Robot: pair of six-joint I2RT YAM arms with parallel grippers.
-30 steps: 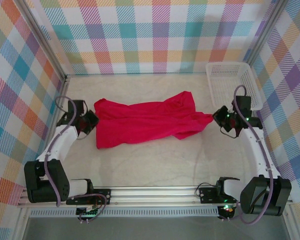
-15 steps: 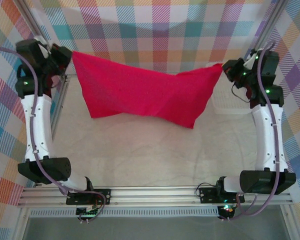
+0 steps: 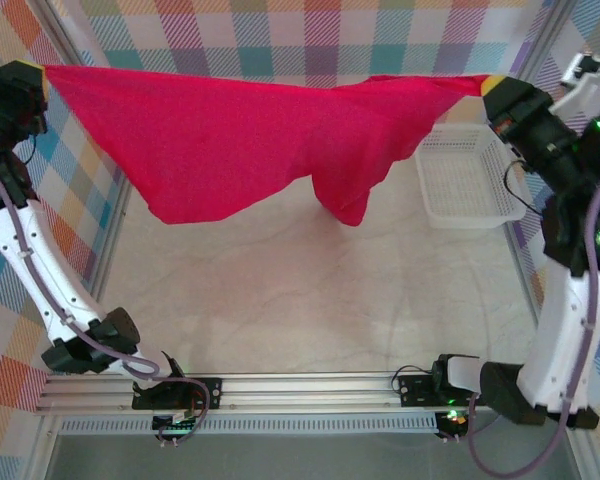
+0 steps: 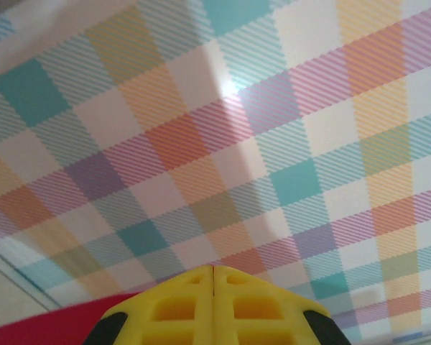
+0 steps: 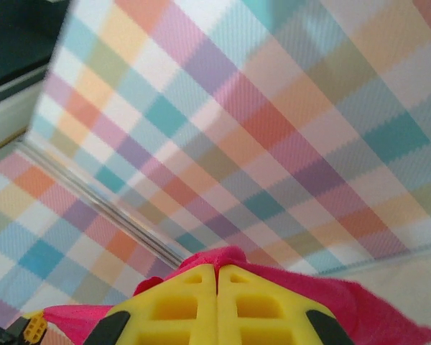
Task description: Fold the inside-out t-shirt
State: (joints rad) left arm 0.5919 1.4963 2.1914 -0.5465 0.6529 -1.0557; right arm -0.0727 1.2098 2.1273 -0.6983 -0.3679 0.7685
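Inside-out t-shirt [image 3: 240, 140] hangs in the air across the far side of the cell, stretched like a banner well clear of the table [image 3: 310, 310]. From above, the left gripper [image 3: 40, 76] pinches one end at ten o'clock and the right gripper [image 3: 494, 88] the other at two o'clock. The top edge runs taut between them, and the loose cloth sags to a point near the middle. A white basket [image 3: 458, 216] sits on the table at about three o'clock, below the right gripper.

On the left wrist, the gripper [image 4: 213, 291] has its yellow jaws pressed together along a thin seam, with a sliver of red shirt [image 4: 36, 329] at seven o'clock against the plaid wall [image 4: 223, 144].

On the right wrist, the gripper [image 5: 217, 291] is likewise clamped, red cloth [image 5: 377, 316] bunching over and past its tips toward four o'clock.

I take this for the spreading-out step. Next, I'd guess, both arms must lower together, keeping tension so the shirt lands flat.
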